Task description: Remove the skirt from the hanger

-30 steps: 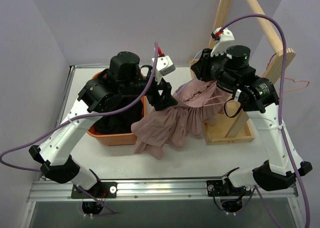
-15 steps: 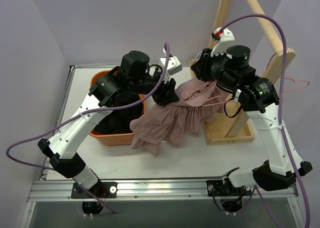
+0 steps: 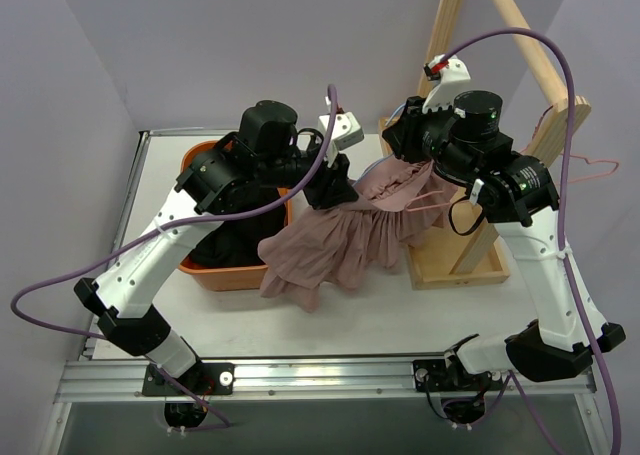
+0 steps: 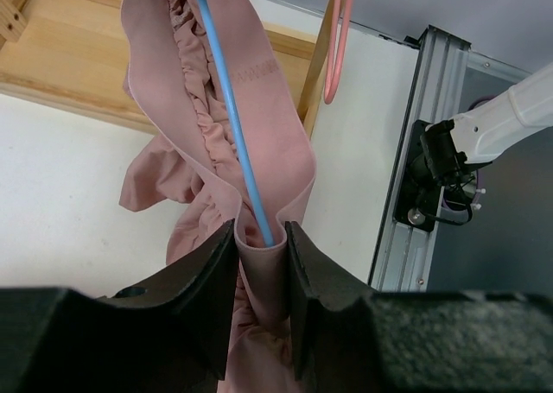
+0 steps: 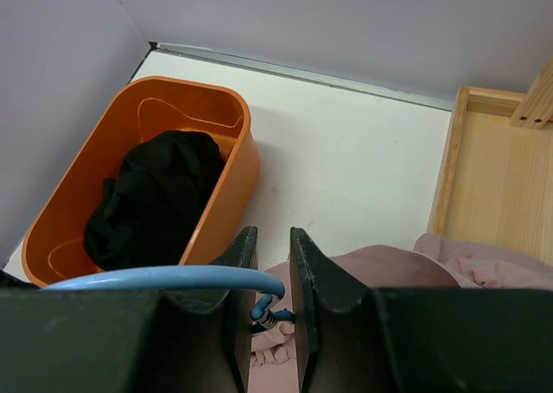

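A dusty pink skirt (image 3: 340,240) hangs from a blue hanger, draping onto the white table. In the left wrist view the blue hanger bar (image 4: 232,125) runs inside the pink waistband (image 4: 216,125). My left gripper (image 4: 261,263) is part open around the waistband fold at the bar's end; in the top view it sits at the skirt's left end (image 3: 335,190). My right gripper (image 5: 270,272) is shut on the blue hanger (image 5: 173,278) near its twisted neck, at the skirt's right end in the top view (image 3: 405,140).
An orange bin (image 3: 205,270) with black clothing (image 5: 155,194) stands left of the skirt. A wooden rack with base tray (image 3: 455,265) stands at the right, with a pink hanger (image 3: 590,165) on it. The table's front rail (image 3: 330,375) lies near.
My left gripper has moved only slightly at the skirt's left end, closing partway around the waistband. The skirt's hem shifted slightly left. The right arm stayed in place.
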